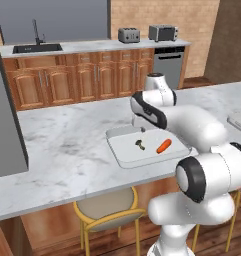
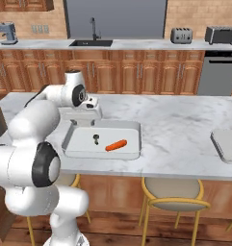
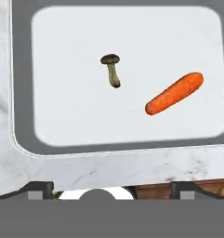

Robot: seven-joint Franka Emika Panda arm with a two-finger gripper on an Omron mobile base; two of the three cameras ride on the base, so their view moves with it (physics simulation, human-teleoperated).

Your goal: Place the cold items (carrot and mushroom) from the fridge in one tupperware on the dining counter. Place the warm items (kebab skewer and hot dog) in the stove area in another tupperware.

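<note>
Carrot [image 3: 174, 93], mushroom [image 3: 111, 69]: lying apart in one tupperware [image 3: 20, 83], cold pair grouped.
Gripper [image 3: 111, 194]: jaws apart, holding nothing.

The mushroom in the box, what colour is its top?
The mushroom has a dark brown cap on a paler tan stem. It shows best in the hand view, beside the orange carrot.
</note>
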